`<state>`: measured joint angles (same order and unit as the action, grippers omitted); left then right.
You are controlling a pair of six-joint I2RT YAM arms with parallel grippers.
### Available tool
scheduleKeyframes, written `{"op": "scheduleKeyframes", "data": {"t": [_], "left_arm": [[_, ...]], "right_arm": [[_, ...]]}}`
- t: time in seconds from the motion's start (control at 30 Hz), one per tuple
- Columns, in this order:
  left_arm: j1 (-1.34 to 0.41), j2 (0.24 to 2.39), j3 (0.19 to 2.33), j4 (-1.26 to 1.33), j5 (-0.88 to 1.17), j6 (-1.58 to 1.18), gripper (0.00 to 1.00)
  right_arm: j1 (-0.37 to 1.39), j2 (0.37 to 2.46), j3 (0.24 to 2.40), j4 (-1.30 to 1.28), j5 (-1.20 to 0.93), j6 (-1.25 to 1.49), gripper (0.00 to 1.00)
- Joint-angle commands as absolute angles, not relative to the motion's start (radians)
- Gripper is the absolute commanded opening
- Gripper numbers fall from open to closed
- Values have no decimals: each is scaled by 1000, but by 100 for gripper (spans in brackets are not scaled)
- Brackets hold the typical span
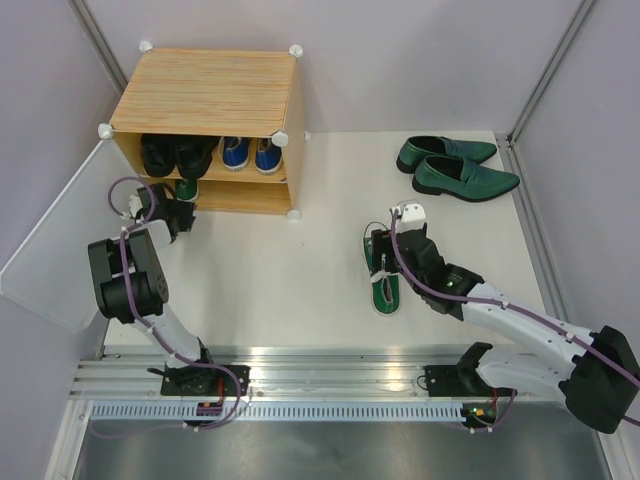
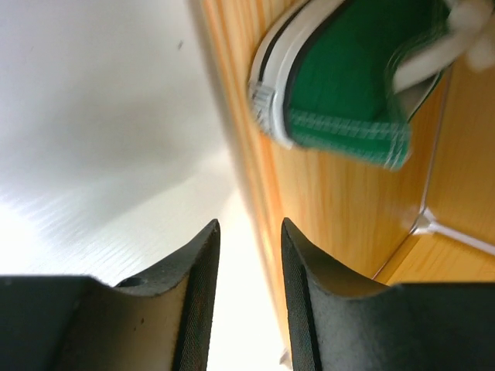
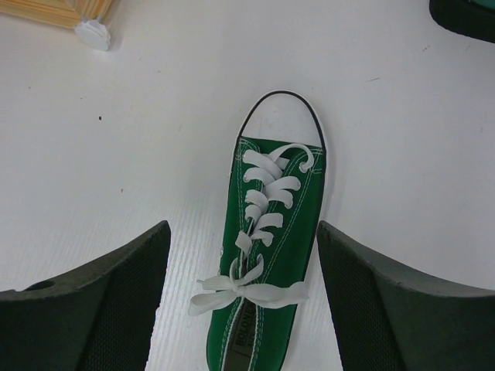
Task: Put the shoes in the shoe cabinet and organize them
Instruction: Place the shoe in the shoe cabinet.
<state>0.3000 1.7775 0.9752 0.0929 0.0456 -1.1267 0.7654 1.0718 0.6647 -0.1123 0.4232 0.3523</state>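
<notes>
my right pincer [image 3: 241, 236]: wide open; empty; above green sneaker [image 3: 298, 228] | sneaker: flat on table [image 1: 300, 270]; well apart from shoe cabinet [image 1: 205, 90] | I'd straddle midfoot; squeeze sides; spare laces [image 3: 267, 189]

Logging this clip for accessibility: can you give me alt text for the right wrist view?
A green sneaker with white laces lies on the white table, toe pointing away, framed between the right gripper's wide-open black fingers. A white cabinet corner connector shows top left.
</notes>
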Motion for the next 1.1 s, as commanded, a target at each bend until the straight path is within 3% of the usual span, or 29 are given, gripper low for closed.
{"op": "scheduleKeyframes", "data": {"t": [0.0,0.27,0.57,1.07], "left_arm": [[307,1698,907,162,107,-1002,41],[302,1625,790,256,110,-827,38],[221,1598,707,659,144,-511,38],[157,1710,926,493,184,-91,40]], "right_arm": [[764,1039,675,-84,410,360,80],[762,1005,661,-83,405,367,80],[762,991,657,-83,413,365,80],[762,1038,669,-83,437,359,80]]}}
